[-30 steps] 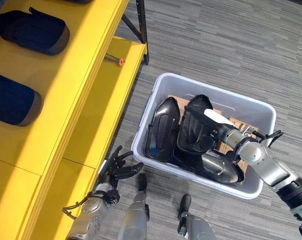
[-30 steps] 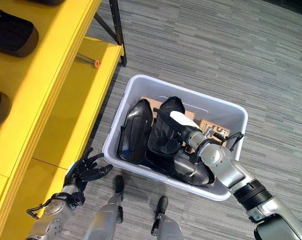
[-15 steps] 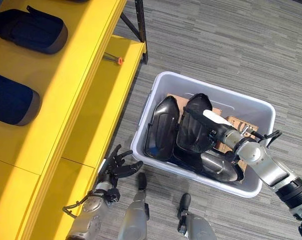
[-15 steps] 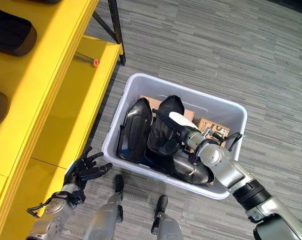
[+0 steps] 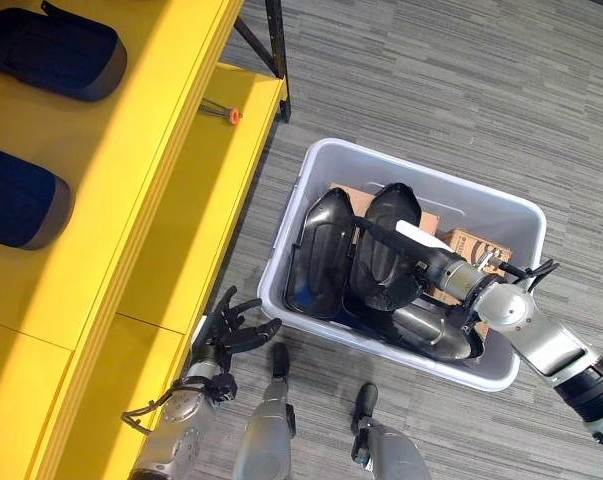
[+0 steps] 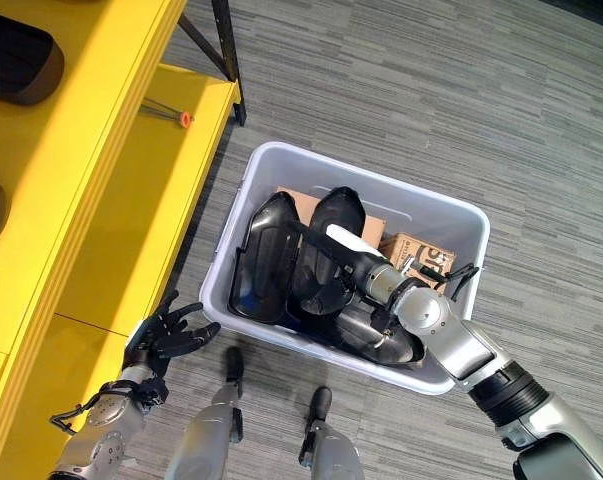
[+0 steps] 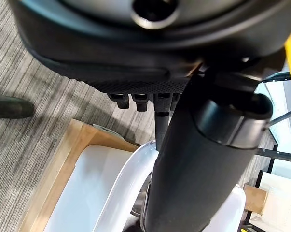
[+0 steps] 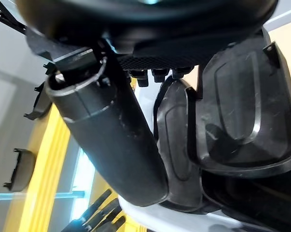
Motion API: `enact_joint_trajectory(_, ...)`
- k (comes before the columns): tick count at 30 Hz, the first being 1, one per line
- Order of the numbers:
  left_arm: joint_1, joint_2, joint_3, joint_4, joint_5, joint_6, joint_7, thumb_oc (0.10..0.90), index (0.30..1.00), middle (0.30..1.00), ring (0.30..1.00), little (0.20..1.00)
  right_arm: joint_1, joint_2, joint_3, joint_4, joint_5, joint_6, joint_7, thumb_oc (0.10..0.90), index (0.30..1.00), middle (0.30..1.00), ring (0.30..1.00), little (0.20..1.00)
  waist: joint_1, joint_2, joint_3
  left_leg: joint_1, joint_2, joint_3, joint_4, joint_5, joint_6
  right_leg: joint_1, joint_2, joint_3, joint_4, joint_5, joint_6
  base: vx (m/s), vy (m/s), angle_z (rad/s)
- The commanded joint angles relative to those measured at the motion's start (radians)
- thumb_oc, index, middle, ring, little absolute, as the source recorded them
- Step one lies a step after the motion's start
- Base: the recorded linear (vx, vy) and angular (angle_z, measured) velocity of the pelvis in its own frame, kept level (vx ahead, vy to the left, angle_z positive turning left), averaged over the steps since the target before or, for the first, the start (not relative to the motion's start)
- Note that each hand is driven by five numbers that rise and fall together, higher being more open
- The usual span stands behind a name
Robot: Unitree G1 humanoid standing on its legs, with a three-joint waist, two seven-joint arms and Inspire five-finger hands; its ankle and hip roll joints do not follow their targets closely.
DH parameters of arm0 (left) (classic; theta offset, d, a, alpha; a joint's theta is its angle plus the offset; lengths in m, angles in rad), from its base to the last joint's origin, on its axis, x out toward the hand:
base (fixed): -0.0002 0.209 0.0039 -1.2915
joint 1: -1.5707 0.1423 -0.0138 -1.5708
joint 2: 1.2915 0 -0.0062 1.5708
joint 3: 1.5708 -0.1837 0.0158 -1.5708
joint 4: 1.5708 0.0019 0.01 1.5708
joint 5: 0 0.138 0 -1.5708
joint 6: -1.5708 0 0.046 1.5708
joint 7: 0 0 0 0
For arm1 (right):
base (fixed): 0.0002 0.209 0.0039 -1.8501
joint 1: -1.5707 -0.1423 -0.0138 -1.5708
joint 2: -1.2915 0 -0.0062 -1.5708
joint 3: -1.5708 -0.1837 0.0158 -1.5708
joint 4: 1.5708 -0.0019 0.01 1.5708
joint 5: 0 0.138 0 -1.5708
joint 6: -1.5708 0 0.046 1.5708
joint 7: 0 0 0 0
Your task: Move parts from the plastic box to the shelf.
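Shifting sideways, right hand [image 5: 413,243], open, above black parts [image 5: 321,255] in plastic box [image 5: 501,205]; left hand [image 5: 226,332] splayed.

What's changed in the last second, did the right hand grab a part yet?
The right hand has moved a little sideways above the box, across the upright middle part; its fingers are open, not holding it. The view has shifted slightly, so the shelf has not really moved. The left hand stays open beside the box; the parts stay put.

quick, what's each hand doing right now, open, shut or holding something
Left hand: open, fingers spread, holding nothing, beside the plastic box.
Right hand: open above the black parts, holding nothing.
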Motion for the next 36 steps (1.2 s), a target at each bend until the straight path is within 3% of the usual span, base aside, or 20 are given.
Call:
enact_joint_trajectory(1,-0.036,-0.023,-0.035,-0.080,0.000,-0.036,-0.042,0.900,1.000,1.000,1.000,1.000,-0.110,-0.073,0.017,-0.139,0.050,-0.068,-0.015,0.900,1.000,1.000,1.000,1.000,-0.040,-0.022,-0.014,-0.004,0.094,0.008,0.079,-0.058,-0.073,-0.061,-0.065,0.039,-0.049,0.089,0.028,0.00,0.000,0.00)
enact_joint_trajectory(11,-0.039,-0.019,-0.037,-0.077,-0.006,-0.042,-0.026,0.900,1.000,1.000,1.000,1.000,-0.123,-0.076,0.014,-0.100,-0.010,-0.062,-0.050,0.900,1.000,1.000,1.000,1.000,-0.038,-0.011,0.003,-0.015,0.092,0.004,0.077,-0.054,-0.072,-0.079,-0.067,0.039,-0.038,0.088,0.026,0.00,-0.001,-0.02)
enact_joint_trajectory(36,-0.033,-0.037,-0.032,-0.091,-0.001,-0.043,-0.002,0.900,1.000,1.000,1.000,1.000,-0.055,0.071,-0.041,-0.022,-0.191,-0.040,-0.107,0.900,1.000,1.000,1.000,1.000,-0.039,0.015,0.047,-0.045,0.081,0.002,0.073,-0.046,-0.064,-0.119,-0.075,0.041,-0.029,0.095,0.026,0.00,0.000,0.00)
